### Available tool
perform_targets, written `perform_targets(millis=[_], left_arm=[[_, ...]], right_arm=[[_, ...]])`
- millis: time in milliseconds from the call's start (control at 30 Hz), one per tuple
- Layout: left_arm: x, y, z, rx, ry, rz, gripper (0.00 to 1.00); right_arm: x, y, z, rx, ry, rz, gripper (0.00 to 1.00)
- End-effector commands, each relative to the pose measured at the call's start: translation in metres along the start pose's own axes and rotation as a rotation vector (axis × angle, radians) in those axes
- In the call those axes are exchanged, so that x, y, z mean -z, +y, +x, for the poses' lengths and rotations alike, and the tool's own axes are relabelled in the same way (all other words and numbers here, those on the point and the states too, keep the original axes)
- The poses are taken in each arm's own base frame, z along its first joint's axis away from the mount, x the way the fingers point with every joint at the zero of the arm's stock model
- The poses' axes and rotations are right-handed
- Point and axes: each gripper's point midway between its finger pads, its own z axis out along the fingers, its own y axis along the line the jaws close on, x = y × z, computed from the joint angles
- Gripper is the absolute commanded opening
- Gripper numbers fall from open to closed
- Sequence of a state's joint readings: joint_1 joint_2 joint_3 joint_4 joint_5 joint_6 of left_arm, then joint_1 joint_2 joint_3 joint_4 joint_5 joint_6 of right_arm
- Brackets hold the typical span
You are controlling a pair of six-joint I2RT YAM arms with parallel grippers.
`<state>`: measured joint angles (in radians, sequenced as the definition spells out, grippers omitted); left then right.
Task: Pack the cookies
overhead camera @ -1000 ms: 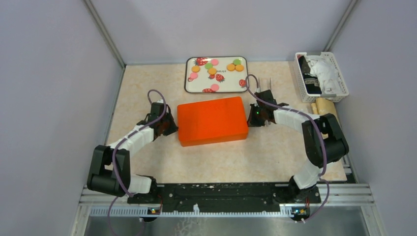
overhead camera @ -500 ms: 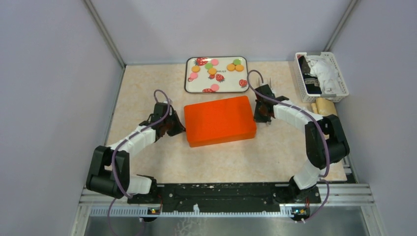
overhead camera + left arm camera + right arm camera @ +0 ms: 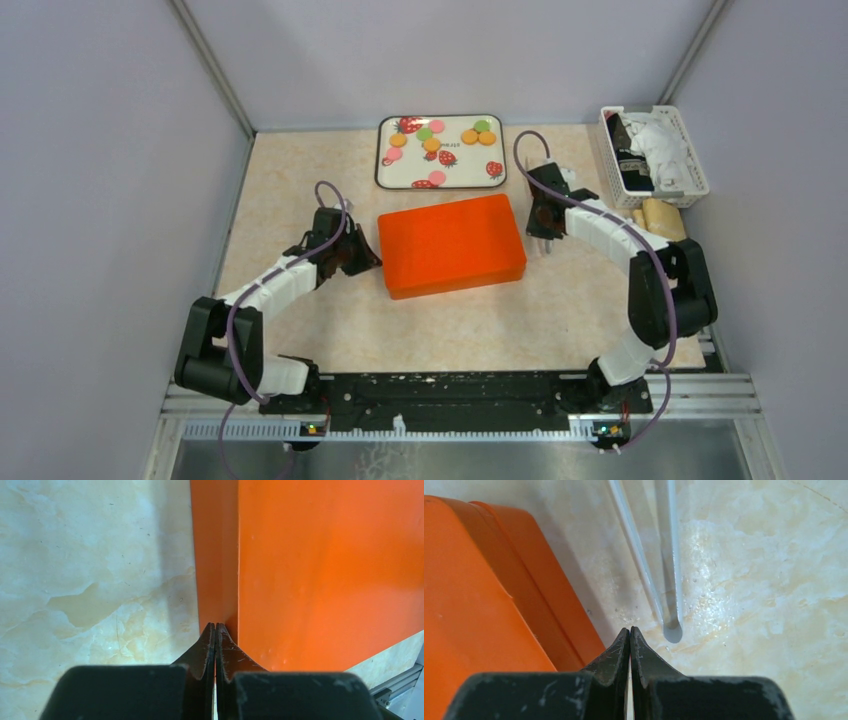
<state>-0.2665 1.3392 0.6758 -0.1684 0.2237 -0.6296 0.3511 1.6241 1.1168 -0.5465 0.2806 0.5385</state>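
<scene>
Several small round cookies (image 3: pixel 432 144) in orange, pink and green lie on a white strawberry-print tray (image 3: pixel 400 172) at the back. A closed orange box (image 3: pixel 452 244) sits mid-table in front of the tray. My left gripper (image 3: pixel 368 256) is shut and empty, its tips touching the box's left side wall (image 3: pixel 216 570). My right gripper (image 3: pixel 540 222) is shut and empty, just off the box's right end (image 3: pixel 499 595). Clear plastic tongs (image 3: pixel 664 555) lie on the table right in front of the right gripper's tips.
A white basket (image 3: pixel 655 152) with white and dark contents stands at the back right. A tan roll (image 3: pixel 660 217) lies in front of it. Grey walls enclose the table on three sides.
The orange box has slid to the right and slightly back. My left gripper followed it rightward against its left side. My right gripper moved right and back, away from the box's end.
</scene>
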Motion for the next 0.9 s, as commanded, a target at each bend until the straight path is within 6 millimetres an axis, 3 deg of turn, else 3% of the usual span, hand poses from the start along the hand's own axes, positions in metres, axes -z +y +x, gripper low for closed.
perform_targets(millis=[0,67,200,367,533,633,733,867], left_arm=[[0.006,-0.027,-0.021,-0.023,-0.063,0.091,0.0],[0.006,-0.025,-0.02,-0.022,-0.062,0.088,0.0],[0.003,-0.024,-0.018,-0.018,-0.056,0.09,0.0],[0.002,-0.025,-0.02,-0.017,-0.056,0.093,0.0],[0.002,-0.026,-0.02,-0.016,-0.055,0.094,0.0],[0.001,-0.026,-0.02,-0.017,-0.056,0.095,0.0],[0.0,-0.026,-0.02,-0.015,-0.055,0.098,0.0],[-0.004,-0.027,-0.018,-0.012,-0.043,0.107,0.0]], right_arm=[[0.017,-0.014,-0.024,-0.029,-0.115,0.022,0.0],[0.036,-0.019,-0.042,-0.036,-0.19,0.029,0.0],[0.079,-0.006,-0.068,-0.006,-0.27,-0.064,0.0],[0.102,0.024,-0.062,0.104,-0.26,-0.123,0.0],[0.093,0.053,-0.034,0.187,-0.182,-0.189,0.0],[0.076,0.056,-0.012,0.206,-0.12,-0.201,0.0],[0.052,0.05,0.024,0.223,-0.029,-0.199,0.0],[0.025,0.025,0.075,0.241,0.108,-0.124,0.0]])
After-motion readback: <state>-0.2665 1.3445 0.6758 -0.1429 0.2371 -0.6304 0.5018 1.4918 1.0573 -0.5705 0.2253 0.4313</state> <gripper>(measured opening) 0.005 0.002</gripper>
